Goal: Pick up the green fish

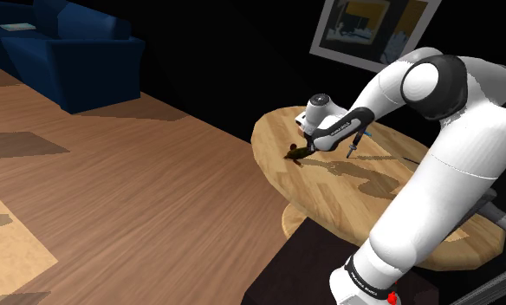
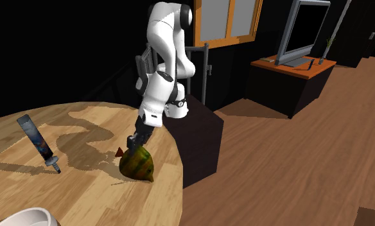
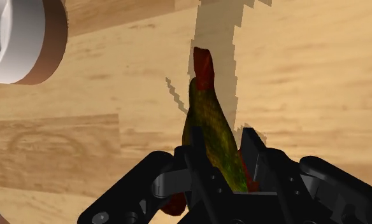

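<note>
The green fish (image 3: 211,127), mottled green and yellow with a red tail, lies lengthwise between my gripper's (image 3: 221,151) black fingers (image 3: 251,147), which clasp its body. In the second exterior view the fish (image 2: 137,164) sits close to the round wooden table's (image 2: 70,186) edge, with the gripper (image 2: 136,142) coming down on it from above. From the shoulder view the fish (image 1: 295,153) is a small dark shape under the gripper (image 1: 301,148) near the table's (image 1: 398,186) left rim. I cannot tell whether it touches the wood.
A white bowl (image 3: 19,38) stands on the table left of the fish, also at the front edge (image 2: 26,218). A dark slim tool (image 2: 40,144) stands tilted on the tabletop. The table edge drops off right beside the fish. A blue sofa (image 1: 69,43) is far off.
</note>
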